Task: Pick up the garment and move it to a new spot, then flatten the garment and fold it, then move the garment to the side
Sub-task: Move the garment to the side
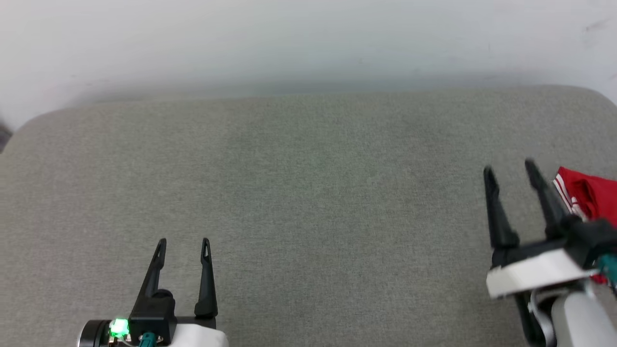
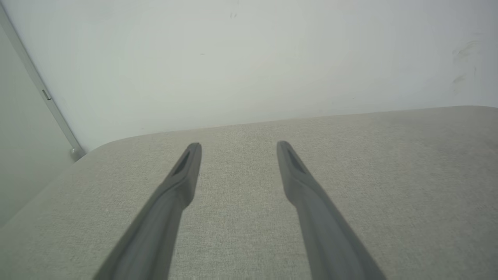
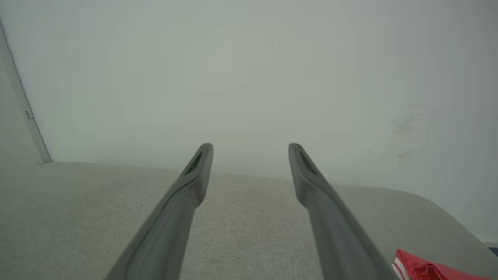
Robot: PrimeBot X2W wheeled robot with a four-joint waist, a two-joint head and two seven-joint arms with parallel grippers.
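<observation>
Surface (image 1: pixel 308 202): one, grey fabric.
Wall (image 1: pixel 308 43): one, pale, behind the surface.
Right gripper (image 1: pixel 508 166): one; jaws wide, holding nothing.
Left gripper (image 1: pixel 183 240): one; jaws wide, holding nothing, well apart from the garment.
Garment (image 1: pixel 585 193): one, red, bunched at the surface's right edge, just beside the right jaws on their outer side.

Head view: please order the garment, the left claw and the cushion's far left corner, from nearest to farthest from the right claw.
1. Garment, just right of the right claw.
2. Left claw, lower left.
3. Cushion's far left corner, upper left.
</observation>
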